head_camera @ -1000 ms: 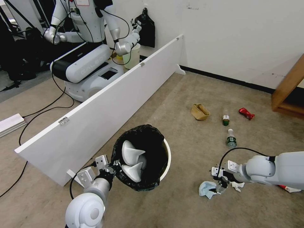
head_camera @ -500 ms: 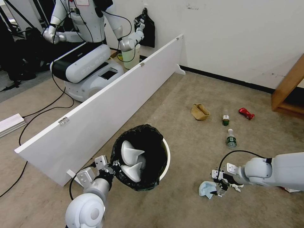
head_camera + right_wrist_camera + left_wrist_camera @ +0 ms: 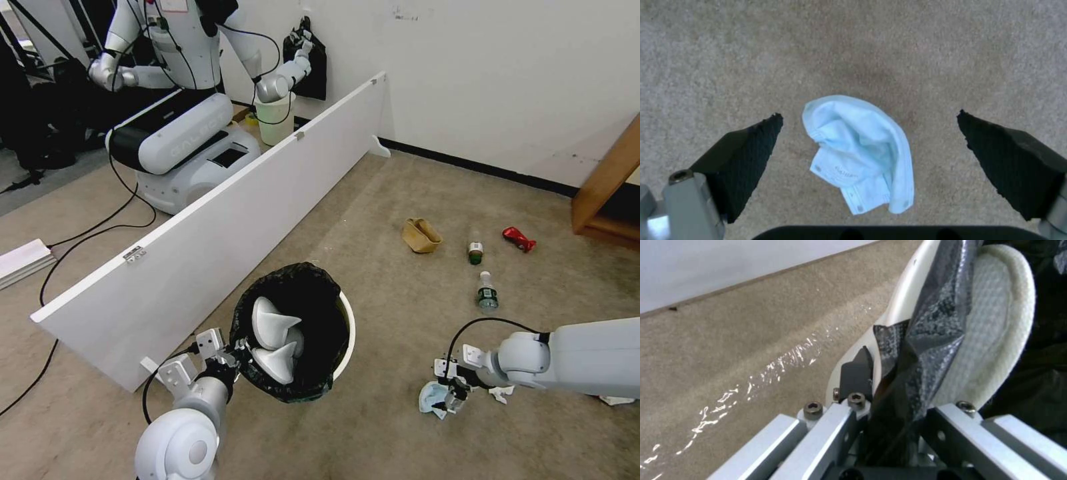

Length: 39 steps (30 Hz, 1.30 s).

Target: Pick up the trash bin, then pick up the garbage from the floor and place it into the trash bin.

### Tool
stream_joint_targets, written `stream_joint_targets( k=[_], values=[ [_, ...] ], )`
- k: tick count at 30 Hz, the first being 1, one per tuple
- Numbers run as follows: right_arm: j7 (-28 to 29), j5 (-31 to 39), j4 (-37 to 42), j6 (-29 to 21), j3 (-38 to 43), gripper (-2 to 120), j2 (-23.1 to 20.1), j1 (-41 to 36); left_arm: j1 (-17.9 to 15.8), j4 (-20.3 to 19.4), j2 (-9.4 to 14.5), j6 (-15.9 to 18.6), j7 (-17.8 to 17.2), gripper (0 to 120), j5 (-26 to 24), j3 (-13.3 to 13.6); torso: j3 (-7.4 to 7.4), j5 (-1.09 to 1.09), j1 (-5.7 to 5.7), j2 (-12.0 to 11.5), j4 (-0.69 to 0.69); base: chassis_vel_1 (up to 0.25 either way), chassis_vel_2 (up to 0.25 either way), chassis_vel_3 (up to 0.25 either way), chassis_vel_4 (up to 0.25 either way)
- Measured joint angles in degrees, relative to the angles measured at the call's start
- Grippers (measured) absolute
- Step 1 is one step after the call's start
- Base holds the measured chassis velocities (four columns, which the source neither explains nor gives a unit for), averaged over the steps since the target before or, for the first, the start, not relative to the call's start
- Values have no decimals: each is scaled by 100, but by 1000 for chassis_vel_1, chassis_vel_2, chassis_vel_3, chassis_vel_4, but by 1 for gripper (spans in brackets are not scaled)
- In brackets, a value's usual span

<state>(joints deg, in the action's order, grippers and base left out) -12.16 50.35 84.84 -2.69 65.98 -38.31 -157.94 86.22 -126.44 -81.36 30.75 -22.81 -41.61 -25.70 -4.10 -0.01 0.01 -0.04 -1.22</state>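
The trash bin (image 3: 348, 328), white with a black bag over its rim, hangs tilted at lower centre, and my left gripper (image 3: 231, 355) is shut on its near rim. In the left wrist view the fingers (image 3: 857, 371) pinch the bag and the white rim (image 3: 907, 303). Two white slippers (image 3: 272, 322) lie inside the bin. My right gripper (image 3: 449, 395) is open just above a blue mask (image 3: 429, 400) on the carpet; the mask (image 3: 860, 153) lies between its spread fingertips (image 3: 751, 150). A crumpled tissue (image 3: 499, 393) sits beside the right wrist.
Farther off lie a tan paper bag (image 3: 421, 235), two bottles (image 3: 475, 252) (image 3: 487, 294) and a red wrapper (image 3: 519, 239). A long white board (image 3: 233, 200) fences the left; another robot (image 3: 180, 133) and a pale green bin (image 3: 275, 120) stand behind it. Wooden furniture (image 3: 603, 193) is at right.
My right gripper has slid left and lower, coming over the blue mask. The bin in my left gripper has shifted slightly left.
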Motion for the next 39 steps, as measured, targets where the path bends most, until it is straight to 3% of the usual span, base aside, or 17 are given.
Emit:
stream_joint_targets(
  k=[39],
  values=[
    [14,-121,-570,27,503,100,-101,-748,55,37,-38,-54,12,2,103,-11,0,0,0,0,-1,0,0,0,0]
  ],
)
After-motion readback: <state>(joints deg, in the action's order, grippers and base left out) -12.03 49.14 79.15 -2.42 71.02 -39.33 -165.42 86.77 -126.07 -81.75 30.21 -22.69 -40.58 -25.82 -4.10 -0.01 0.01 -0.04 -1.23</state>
